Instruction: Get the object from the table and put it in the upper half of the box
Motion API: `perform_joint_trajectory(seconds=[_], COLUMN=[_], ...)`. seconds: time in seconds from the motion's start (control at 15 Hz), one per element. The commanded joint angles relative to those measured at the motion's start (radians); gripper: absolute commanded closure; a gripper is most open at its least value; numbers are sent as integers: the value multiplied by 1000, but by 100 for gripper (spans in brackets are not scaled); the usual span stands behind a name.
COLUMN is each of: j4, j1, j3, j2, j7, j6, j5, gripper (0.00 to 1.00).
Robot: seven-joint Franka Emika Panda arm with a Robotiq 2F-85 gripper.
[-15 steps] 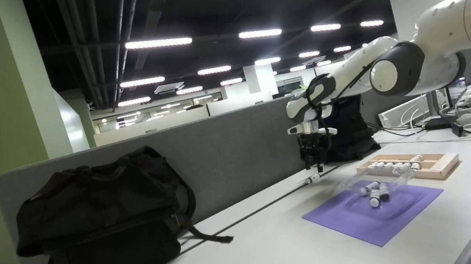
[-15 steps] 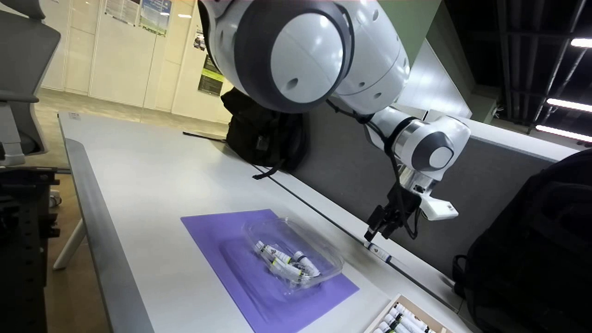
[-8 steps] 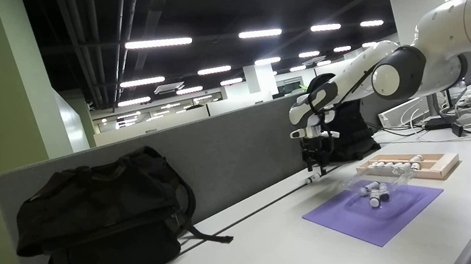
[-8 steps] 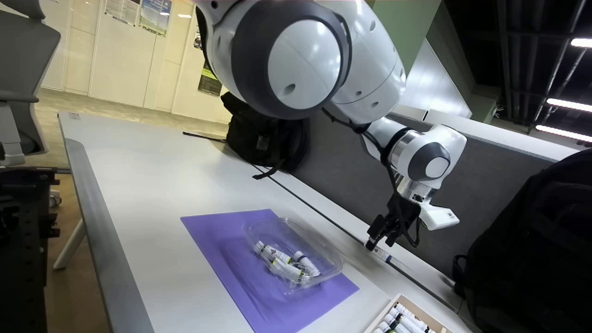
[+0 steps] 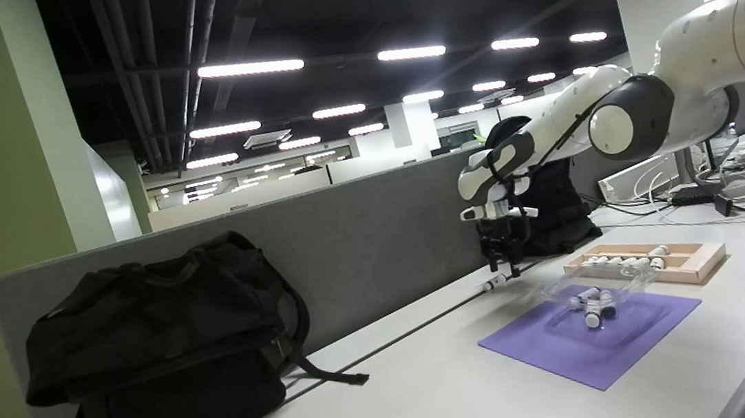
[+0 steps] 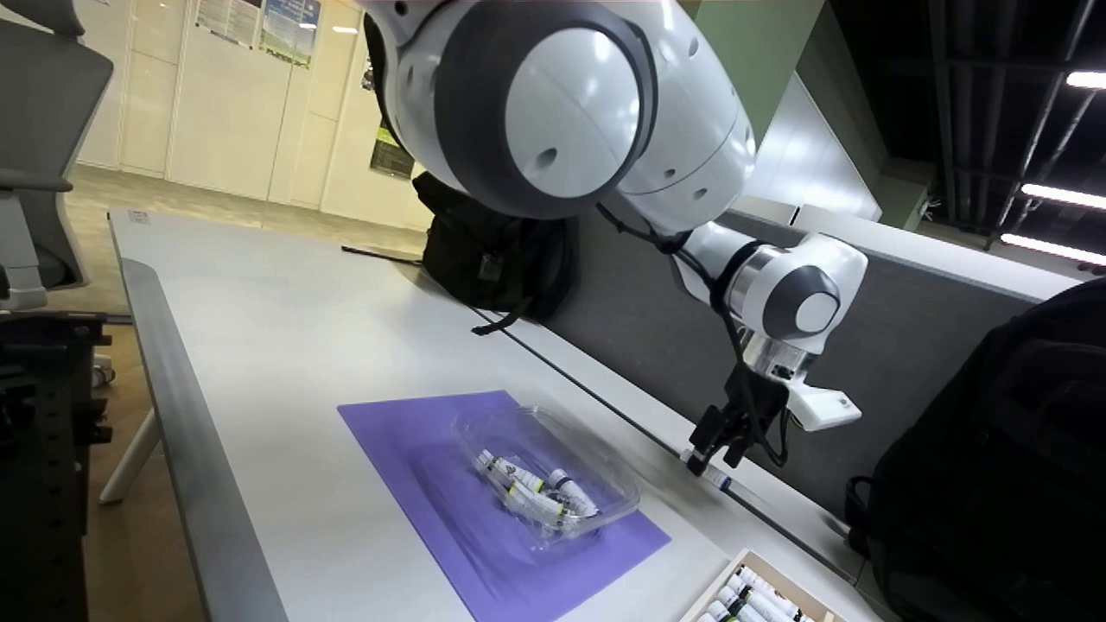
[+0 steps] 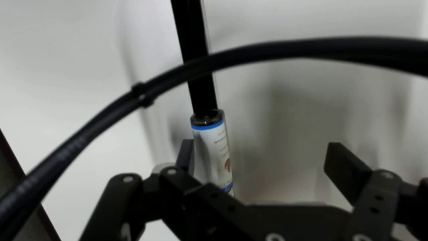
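A small white-labelled tube with blue bands lies on the off-white table, along the dark slot near the grey partition. My gripper is open around it in the wrist view. The tube is close beside the left finger, with a wide gap to the right finger; whether it touches the left one I cannot tell. Its lower end is hidden by the gripper. In both exterior views the gripper is low over the tube. The pale wooden box holds several similar tubes.
A clear plastic tray with several tubes rests on the purple mat. Black backpacks lean on the grey partition, which runs close behind the gripper. A black cable crosses the wrist view.
My gripper has come down toward the tube and shifted slightly, downward in an exterior view. One finger now overlaps the tube there. The tube has stayed in place.
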Motion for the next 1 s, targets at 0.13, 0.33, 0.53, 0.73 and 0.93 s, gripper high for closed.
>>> perform_joint_trajectory(seconds=[0.13, 0.33, 0.53, 0.73, 0.93], j4=[-15, -26, -32, -42, -47], j1=[27, 40, 52, 61, 64], j3=[-51, -66, -79, -90, -84], j2=[1, 2, 2, 2, 2], j7=[44, 48, 56, 57, 50], j6=[-3, 24, 55, 85, 84], j5=[-51, -74, -97, -119, -121], gripper=[0, 0, 0, 0, 0])
